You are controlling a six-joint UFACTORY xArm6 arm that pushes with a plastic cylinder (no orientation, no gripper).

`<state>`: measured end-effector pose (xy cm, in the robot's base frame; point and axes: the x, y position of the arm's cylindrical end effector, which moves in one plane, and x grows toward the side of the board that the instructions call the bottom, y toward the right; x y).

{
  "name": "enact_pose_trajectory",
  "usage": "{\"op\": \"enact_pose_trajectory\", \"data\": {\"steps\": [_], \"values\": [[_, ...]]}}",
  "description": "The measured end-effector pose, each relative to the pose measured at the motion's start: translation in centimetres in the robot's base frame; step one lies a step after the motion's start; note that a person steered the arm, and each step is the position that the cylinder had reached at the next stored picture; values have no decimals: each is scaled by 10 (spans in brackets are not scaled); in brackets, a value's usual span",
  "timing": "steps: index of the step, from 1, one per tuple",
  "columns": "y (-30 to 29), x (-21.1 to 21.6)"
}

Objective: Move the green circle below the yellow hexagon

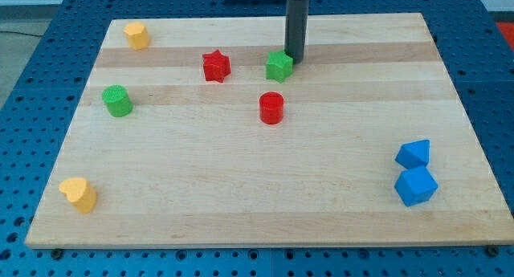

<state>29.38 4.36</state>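
The rod's upper part is running out of the view's top, so the arm itself is not showing. The rod is standing upright, bare, holding nothing; my tip (pixel 295 62) is touching the upper right side of the green star (pixel 279 66). The green circle (pixel 117 100) is sitting well to the view's left, below the yellow hexagon (pixel 136 35) near the wooden board (pixel 241 189)'s top left corner. A red star (pixel 215 66) and red cylinder (pixel 271 107) are lying near the tip.

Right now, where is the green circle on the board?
The green circle sits near the board's left edge, below the yellow hexagon and left of the red star, far from my tip.
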Motion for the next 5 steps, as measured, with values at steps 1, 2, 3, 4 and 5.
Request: {"op": "enact_pose_trajectory", "data": {"steps": [1, 2, 3, 4, 5], "values": [[-41, 28], [-85, 71], [-90, 80], [-147, 95], [-195, 139]]}}
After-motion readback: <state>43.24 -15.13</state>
